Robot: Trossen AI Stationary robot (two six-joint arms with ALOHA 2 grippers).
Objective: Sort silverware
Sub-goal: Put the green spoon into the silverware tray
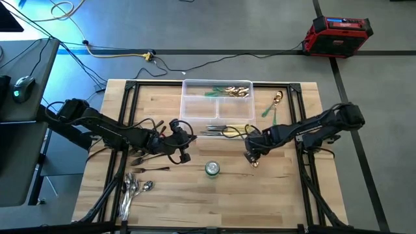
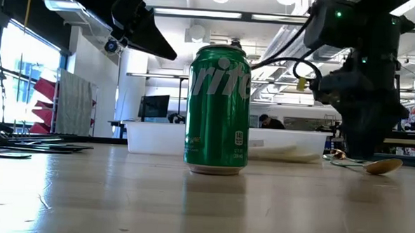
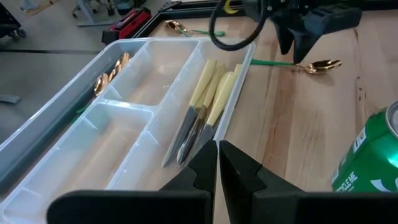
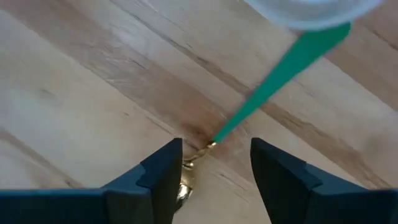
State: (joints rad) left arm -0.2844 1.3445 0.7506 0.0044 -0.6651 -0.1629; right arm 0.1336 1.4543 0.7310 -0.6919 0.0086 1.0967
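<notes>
A green-handled spoon with a gold bowl [image 4: 281,73] lies flat on the table near the clear divided tray [image 1: 195,110]. My right gripper [image 4: 214,168] points down over it, open, one finger on each side of the gold neck; its bowl [image 2: 384,166] sticks out beside the gripper. The tray holds cream-handled knives [image 3: 208,102] and green-and-gold pieces [image 1: 229,92]. My left gripper [image 3: 217,163] hovers shut above the table by the tray's near left corner, with nothing in it. Dark forks [image 1: 146,157] and shiny spoons [image 1: 133,188] lie on the table's left side. My right gripper comes from above with its fingers across the spoon's gold neck [image 4: 200,154]. One finger [image 4: 163,171] hides part of the bowl, so I cannot tell whether it touches the spoon. The spoon lies flat on the table.
A green soda can [image 1: 212,169] stands upright between the two grippers, toward the near edge. Another green-handled gold piece [image 1: 274,104] lies right of the tray. Black frame rails run along the table's edges.
</notes>
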